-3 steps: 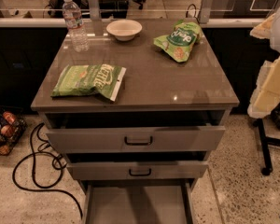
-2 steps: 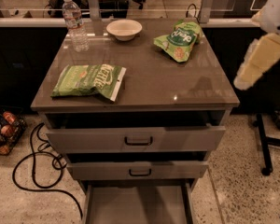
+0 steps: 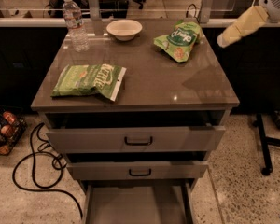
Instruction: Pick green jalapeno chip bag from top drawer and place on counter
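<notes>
Step in hand: judged from how things lie, the placing is done or all but done, since a green jalapeno chip bag [image 3: 88,80] lies flat on the counter [image 3: 177,85], on its left side toward the near edge.
Which bag: a second green pouch [image 3: 179,40] lies at the far right of the counter. The left one, with white lettering, reads as the chip bag, though that is a judgement, not a certainty.
Gripper: the gripper [image 3: 226,37] hangs high at the far right, beyond the counter's right edge and well apart from both bags. It holds nothing that can be seen, and whether it is open or closed I cannot tell.
Top drawer: the top drawer [image 3: 84,139] stands pulled out a little. Its inside is in shadow, so what it holds cannot be told.
Next move: if the bag counts as placed, nothing more than keeping clear of the counter. If not, the arm must come down and left to the drawer's gap, which looks narrow for a reach.
Surface: glossy grey-brown and flat, also carrying a water bottle [image 3: 75,24] at the far left and a pale bowl [image 3: 124,29] just right of it.
Lower drawers: the middle drawer [image 3: 98,171] is slightly open and the bottom drawer [image 3: 135,204] is drawn far out.
Room: speckled floor [image 3: 242,181], with a black cable [image 3: 32,167] looping at the near left.
</notes>
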### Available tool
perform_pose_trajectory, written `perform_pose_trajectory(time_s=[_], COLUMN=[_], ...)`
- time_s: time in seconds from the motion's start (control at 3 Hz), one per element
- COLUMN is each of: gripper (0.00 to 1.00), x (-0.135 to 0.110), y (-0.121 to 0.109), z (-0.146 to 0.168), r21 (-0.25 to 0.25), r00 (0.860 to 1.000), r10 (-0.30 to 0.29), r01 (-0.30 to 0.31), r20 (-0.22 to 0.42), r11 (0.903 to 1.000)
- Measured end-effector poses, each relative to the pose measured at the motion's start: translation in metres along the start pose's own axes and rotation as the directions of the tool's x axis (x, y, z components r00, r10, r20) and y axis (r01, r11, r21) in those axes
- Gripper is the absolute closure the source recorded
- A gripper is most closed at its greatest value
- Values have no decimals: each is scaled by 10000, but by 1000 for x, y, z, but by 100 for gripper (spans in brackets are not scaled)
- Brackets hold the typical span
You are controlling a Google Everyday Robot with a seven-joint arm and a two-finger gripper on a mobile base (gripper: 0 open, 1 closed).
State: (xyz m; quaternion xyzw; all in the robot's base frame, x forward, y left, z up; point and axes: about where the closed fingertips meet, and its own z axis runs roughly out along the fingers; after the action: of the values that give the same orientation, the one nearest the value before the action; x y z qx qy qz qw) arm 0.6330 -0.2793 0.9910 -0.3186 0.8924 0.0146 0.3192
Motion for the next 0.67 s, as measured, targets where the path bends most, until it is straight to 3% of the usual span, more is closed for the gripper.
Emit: perform_pose_trajectory(time_s=[0.33, 0.67], gripper=[0, 0], x=[-13, -7], y=[-30, -38], z=[20, 36], r21=[779, 813], r00=[9827, 9350], r10=[1795, 3513], r01=[-1827, -3543], r20=[464, 484], r11=[9801, 9316])
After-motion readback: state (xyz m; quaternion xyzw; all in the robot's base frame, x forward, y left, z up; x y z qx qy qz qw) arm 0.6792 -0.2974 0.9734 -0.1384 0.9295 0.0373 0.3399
